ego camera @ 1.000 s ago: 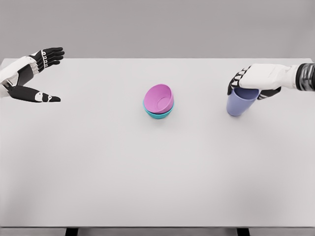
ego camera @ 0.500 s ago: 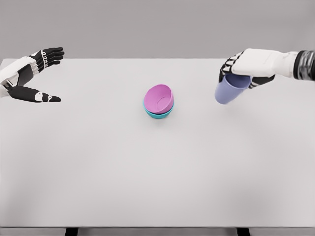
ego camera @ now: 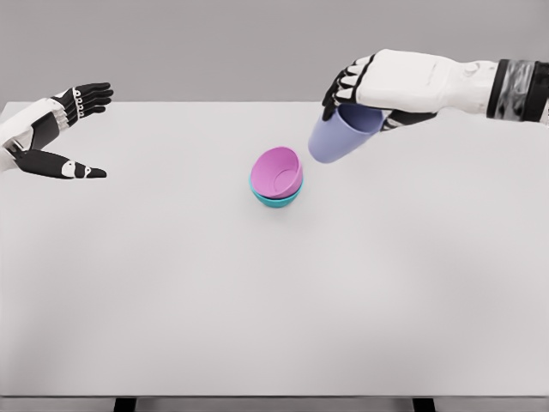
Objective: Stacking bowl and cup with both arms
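The right hand (ego camera: 364,90) grips the purple cup (ego camera: 339,137) by its rim from above, fingers curled over the far edge, so the cup hangs tilted and clear of the white table (ego camera: 274,300), just right of and beyond the bowls. The pink bowl (ego camera: 277,172) sits nested in the teal bowl (ego camera: 276,201) near the table's middle, mouth up, leaving an open seat for the cup. The left hand (ego camera: 60,133) hovers at the far left with fingers spread and empty, well apart from the stack.
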{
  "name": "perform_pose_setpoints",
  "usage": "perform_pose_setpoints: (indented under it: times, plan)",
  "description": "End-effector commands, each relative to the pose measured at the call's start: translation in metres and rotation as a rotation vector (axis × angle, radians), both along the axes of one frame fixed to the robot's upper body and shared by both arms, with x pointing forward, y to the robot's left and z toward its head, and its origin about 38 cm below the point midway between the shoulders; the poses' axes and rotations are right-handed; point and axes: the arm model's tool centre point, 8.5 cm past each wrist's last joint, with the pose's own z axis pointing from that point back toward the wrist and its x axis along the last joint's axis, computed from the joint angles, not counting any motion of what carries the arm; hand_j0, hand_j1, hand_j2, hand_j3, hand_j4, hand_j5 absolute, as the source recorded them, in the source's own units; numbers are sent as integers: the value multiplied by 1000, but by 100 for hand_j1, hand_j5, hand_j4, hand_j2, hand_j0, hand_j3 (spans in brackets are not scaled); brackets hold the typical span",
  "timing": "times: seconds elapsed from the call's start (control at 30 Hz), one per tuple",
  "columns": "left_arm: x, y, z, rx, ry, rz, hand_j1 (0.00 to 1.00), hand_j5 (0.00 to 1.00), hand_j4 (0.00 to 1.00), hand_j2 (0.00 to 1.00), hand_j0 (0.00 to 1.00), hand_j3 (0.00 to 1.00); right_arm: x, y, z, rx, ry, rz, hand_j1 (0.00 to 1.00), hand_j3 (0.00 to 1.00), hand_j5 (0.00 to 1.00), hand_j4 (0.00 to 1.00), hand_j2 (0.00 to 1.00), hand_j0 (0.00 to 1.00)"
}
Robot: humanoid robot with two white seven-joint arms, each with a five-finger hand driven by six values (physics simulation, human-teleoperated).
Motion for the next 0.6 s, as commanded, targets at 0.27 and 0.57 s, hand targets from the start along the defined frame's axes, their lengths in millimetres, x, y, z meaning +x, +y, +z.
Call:
perform_pose_setpoints:
  times: [0.27, 0.57]
  plan:
    - [0, 0, 1, -5, 0, 0, 100, 100, 100, 100, 100, 100, -6, 56, 3, 80, -1, 127, 67, 67, 67, 67, 67, 67]
    - [0, 0, 0, -5, 2, 0, 100, 100, 100, 100, 100, 100, -2, 86, -14, 79, 48, 170, 66, 66, 66, 66, 66, 66]
